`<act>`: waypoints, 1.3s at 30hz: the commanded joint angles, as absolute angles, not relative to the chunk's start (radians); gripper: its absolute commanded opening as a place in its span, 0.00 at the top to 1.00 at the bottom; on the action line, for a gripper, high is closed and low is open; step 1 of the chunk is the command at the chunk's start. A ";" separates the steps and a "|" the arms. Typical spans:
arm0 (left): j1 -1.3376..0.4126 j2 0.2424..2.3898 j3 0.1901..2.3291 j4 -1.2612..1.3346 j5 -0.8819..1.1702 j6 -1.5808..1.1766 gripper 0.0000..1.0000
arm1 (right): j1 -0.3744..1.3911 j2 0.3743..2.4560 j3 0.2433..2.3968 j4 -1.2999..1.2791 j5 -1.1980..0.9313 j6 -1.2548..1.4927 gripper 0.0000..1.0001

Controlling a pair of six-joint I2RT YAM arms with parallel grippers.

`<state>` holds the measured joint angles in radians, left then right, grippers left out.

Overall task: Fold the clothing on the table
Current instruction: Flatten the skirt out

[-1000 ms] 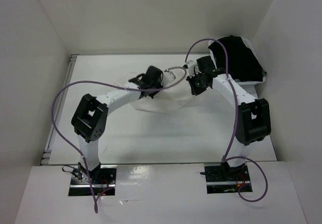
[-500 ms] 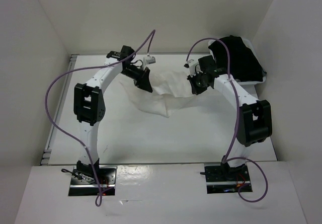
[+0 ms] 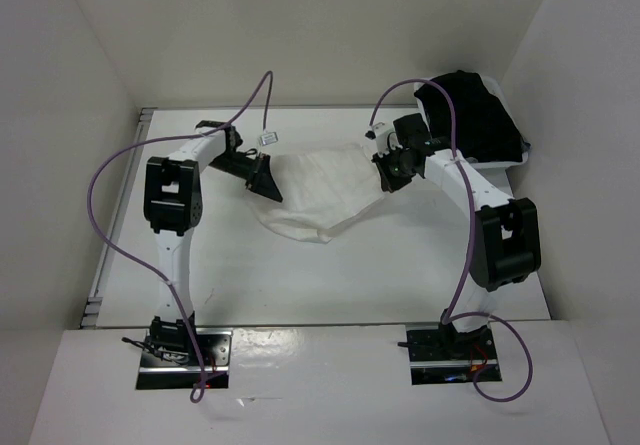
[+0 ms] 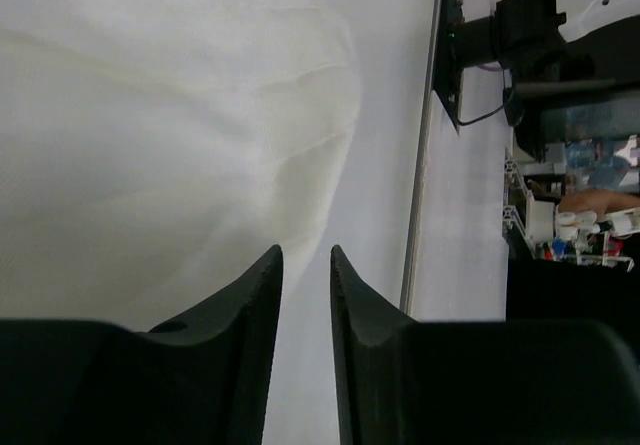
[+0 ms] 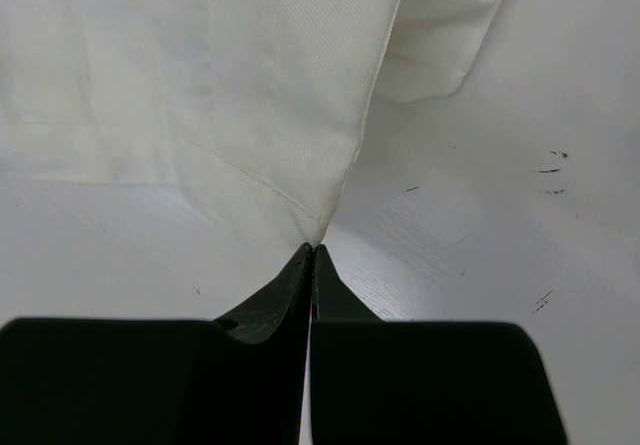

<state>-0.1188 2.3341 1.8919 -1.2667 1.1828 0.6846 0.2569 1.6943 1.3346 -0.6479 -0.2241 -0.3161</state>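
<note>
The clothing [image 3: 320, 193], a white skirt, lies spread on the table [image 3: 350, 275] between my two grippers. The left gripper [image 3: 266, 181] sits at the skirt's left edge. Its jaws stand a little apart, and only bare table shows between them in the left wrist view, where the left gripper [image 4: 306, 255] is beside the clothing [image 4: 150, 145]. Over at the skirt's right end, the right gripper [image 3: 390, 172] is shut. In the right wrist view the right gripper [image 5: 313, 249] pinches a corner of the clothing [image 5: 200, 85].
A black garment [image 3: 475, 113] lies heaped in a white bin [image 3: 503, 166] at the back right, just behind the right arm. A thin metal rail [image 3: 118, 220] runs along the table's left edge. White walls close in the back and both sides.
The left arm swung from the middle out to the left, drawing the skirt's edge with it, then opened and let go. The skirt now lies flatter and wider. The right arm stayed put.
</note>
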 commanded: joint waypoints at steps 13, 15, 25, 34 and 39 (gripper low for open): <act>-0.201 1.778 1.539 -0.741 0.677 0.298 0.16 | 0.249 1.618 1.327 -0.641 -0.242 -0.330 1.00; -0.313 1.698 1.448 -0.646 0.451 0.256 0.11 | 0.249 1.618 1.318 -0.641 -0.242 -0.330 1.00; -0.659 1.618 1.249 -0.375 -0.321 0.195 0.09 | 0.249 1.565 1.289 -0.632 -0.252 -0.330 1.00; -0.813 1.690 1.206 -0.298 -0.518 0.152 0.09 | 0.249 1.536 1.259 -0.632 -0.252 -0.330 1.00; -0.874 1.710 1.245 -0.333 -0.549 0.052 0.09 | 0.230 1.536 1.259 -0.623 -0.261 -0.321 1.00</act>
